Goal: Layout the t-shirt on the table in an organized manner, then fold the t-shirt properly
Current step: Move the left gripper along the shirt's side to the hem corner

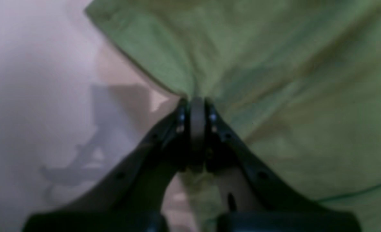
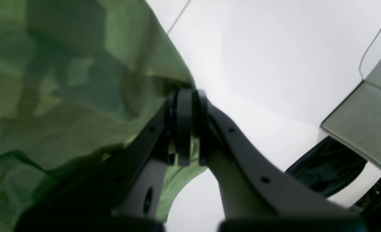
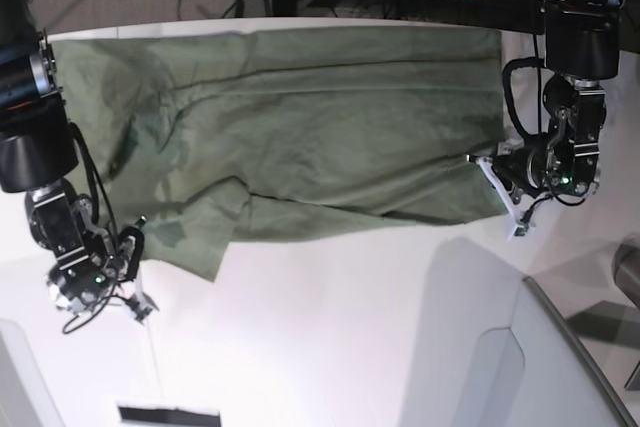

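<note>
The left end effector [image 1: 196,106] is nearly shut on the edge of the t-shirt [image 1: 274,80] but starting to open; that wrist view is blurred, so the pinched hem is hard to read. The right end effector [image 2: 187,96] is closed on a bunched edge of the shirt, and cloth hides everything to its left. In the base view the t-shirt lies spread and wrinkled across the far half of the white table [image 3: 330,327]. A grey angled panel [image 2: 364,125] sits near the right arm.
</note>
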Robot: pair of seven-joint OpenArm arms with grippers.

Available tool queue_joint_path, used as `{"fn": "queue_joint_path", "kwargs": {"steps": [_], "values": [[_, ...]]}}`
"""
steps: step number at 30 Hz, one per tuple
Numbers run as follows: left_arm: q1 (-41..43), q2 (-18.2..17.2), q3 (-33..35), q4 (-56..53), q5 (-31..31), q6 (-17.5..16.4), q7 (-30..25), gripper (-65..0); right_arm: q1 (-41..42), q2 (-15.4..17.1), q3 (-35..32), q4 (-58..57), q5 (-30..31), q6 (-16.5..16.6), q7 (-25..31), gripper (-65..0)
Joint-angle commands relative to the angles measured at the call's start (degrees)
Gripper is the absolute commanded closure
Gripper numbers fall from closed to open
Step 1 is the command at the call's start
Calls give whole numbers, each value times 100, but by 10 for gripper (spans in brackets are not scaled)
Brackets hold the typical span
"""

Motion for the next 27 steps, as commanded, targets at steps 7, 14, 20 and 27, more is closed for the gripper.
{"fn": "queue_joint_path", "kwargs": {"steps": [7,14,20,27], "values": [[-101,-90,-709,722,46,27,373,-336,201,45,-9,69,-39,-33,25,-2],[-567,-117,-1061,-130,89,27,136,-334,201,45,-9,69,-39,-33,25,-2],[-1015,-99,-1061,-1317,63,1,-629,-334,201,45,-18,69,-39,-33,25,-2],[-1473,-90,-1061,-2328,81,1,-1227,-334,201,63,-18,69,-39,-33,8,-2]]}}
